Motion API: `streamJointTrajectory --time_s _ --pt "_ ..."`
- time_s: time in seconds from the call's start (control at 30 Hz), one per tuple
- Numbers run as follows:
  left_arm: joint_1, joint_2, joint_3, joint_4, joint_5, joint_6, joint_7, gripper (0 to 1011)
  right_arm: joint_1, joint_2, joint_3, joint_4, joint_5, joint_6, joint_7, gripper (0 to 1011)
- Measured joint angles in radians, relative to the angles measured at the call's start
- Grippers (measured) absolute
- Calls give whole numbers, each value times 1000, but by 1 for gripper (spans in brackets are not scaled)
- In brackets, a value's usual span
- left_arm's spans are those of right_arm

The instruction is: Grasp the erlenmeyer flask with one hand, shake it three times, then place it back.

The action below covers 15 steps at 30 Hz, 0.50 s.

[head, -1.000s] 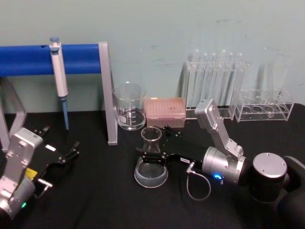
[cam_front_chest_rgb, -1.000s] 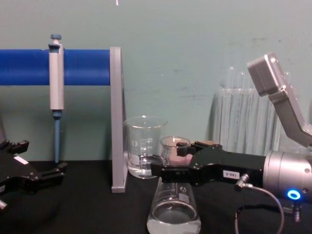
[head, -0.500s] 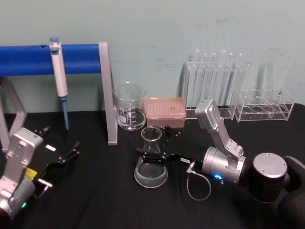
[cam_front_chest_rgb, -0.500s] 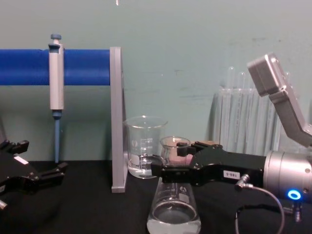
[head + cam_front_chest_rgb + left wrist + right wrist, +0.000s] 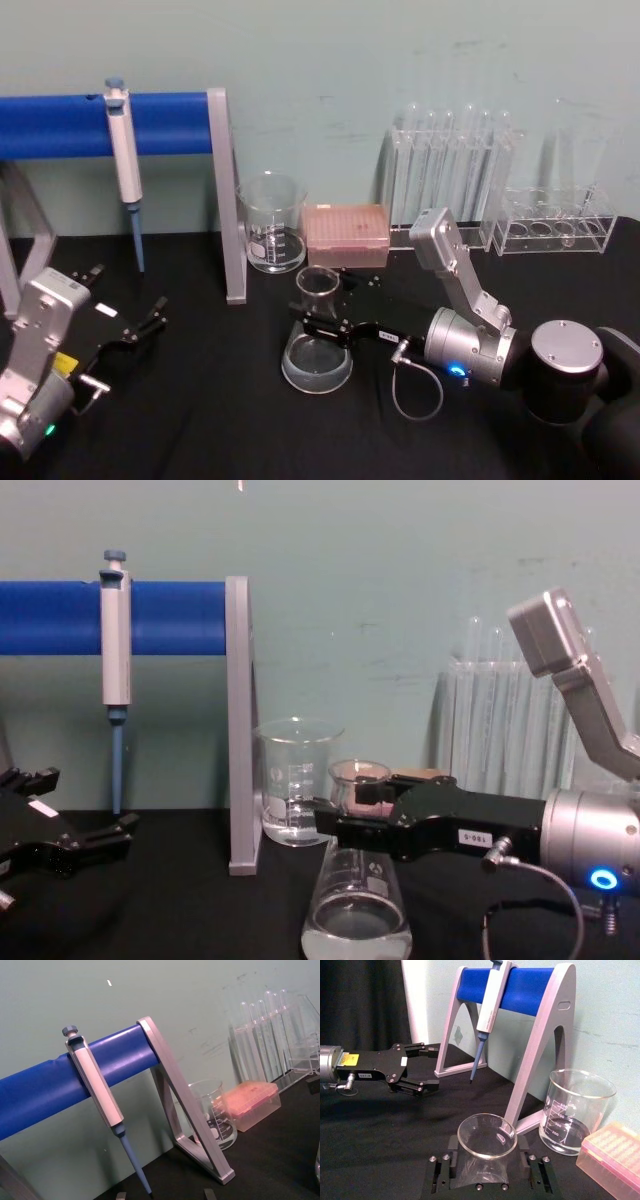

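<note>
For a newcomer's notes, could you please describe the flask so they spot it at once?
Find the blue-barred stand; right of its grey leg sit a beaker and a pink box. Nearer the robot is the flask, the right pincer closing on its neck. Unlike the straight-sided beaker, it flares from a narrow neck to a broad round base.

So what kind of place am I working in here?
Most likely a lab bench: a pipette hangs on a blue stand, test tubes stand at the back, and the right gripper is closing on an erlenmeyer flask's neck near a glass beaker.
</note>
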Motion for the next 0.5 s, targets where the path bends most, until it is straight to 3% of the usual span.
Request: streamJointTrajectory --time_s 0.3,0.5 --pt "0 0 0 0 0 0 0 1001 0 0 0 0 0 0 0 456" --pt "0 0 0 0 0 0 0 1001 0 0 0 0 0 0 0 451"
